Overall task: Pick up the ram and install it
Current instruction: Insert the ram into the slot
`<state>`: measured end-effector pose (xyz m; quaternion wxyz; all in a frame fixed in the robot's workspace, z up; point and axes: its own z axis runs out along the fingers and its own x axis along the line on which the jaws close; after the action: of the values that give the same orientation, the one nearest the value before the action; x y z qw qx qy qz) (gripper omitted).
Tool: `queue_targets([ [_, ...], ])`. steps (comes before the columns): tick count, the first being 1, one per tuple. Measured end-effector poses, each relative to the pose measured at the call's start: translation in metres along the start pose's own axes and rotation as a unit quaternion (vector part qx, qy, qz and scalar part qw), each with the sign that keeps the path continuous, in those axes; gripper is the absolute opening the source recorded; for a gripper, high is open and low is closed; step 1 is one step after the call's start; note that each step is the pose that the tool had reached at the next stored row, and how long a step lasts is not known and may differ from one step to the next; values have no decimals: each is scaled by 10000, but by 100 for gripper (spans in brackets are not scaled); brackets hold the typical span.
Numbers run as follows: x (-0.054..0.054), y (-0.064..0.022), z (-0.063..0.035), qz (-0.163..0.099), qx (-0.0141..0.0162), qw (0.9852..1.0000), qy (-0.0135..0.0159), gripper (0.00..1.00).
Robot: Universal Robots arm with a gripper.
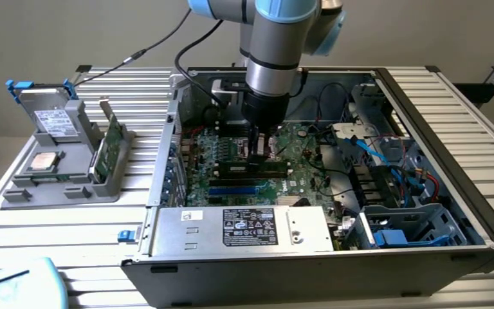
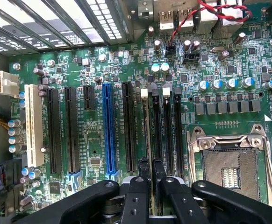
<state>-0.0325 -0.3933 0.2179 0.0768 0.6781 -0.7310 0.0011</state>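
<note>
Now gripper (image 2: 149, 169) pinching ram (image 2: 148, 135) edge-on in motherboard (image 2: 98, 93) slot; labels unreadable.

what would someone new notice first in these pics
The open computer case on the slatted table, with the robot arm reaching down into it. Its gripper sits low over the green motherboard, fingers close together around a thin ram stick standing edge-on at the memory slots. On the exterior view's left, a grey tray holds spare parts.

Arm vertical, wrist pointing straight down; hand (image 1: 261, 152) low, its 2 fingers (image 2: 143, 169) nearly together, a thin gap between.
</note>
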Motion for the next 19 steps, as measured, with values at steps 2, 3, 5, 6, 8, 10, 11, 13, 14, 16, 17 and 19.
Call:
queue_targets([
  [2, -2, -1, 6, 0, 1, 10000, 2, 15],
  [3, -4, -1, 10, 0, 1, 10000, 4, 15],
  [5, -8, -1, 16, 1, 0, 10000, 6, 15],
  [6, -10, -1, 18, 1, 0, 10000, 7, 15],
  [8, -11, -1, 19, 1, 0, 10000, 6, 15],
  [10, -11, -1, 19, 1, 0, 10000, 7, 15],
  [11, -12, -1, 19, 1, 0, 10000, 6, 15],
  [13, -12, -1, 20, 1, 1, 10000, 5, 17],
  [14, -12, -1, 20, 1, 1, 10000, 5, 17],
  [16, -12, -1, 20, 1, 1, 10000, 5, 29],
  [17, -12, -1, 20, 0, 1, 10000, 6, 35],
  [19, -12, 2, 19, 1, 1, 10000, 6, 41],
])
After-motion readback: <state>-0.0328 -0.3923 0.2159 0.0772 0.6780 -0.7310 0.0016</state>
